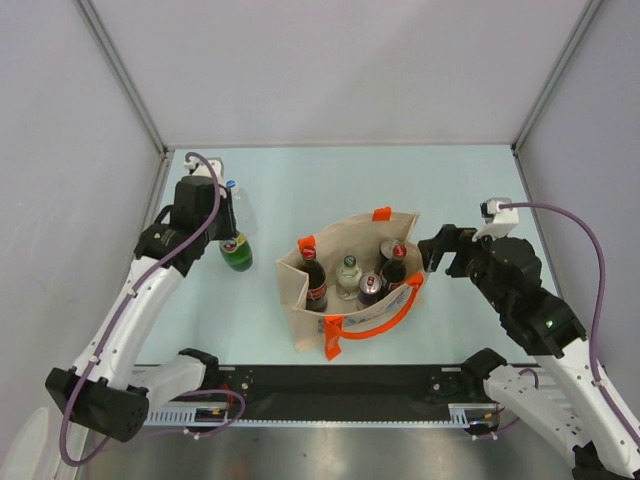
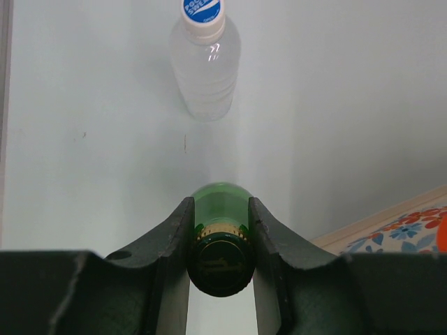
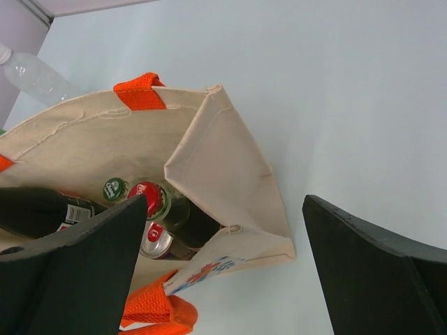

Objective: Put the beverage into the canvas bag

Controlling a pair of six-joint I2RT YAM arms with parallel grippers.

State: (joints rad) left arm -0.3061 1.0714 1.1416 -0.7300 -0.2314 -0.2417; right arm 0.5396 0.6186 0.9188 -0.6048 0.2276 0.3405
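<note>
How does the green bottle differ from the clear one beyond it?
The green bottle is dark and tinted; the clear plastic bottle is see-through with a blue-and-white cap. The green bottle is clamped in the left end effector; the clear one sits free on the table. Both are outside the canvas bag.
</note>
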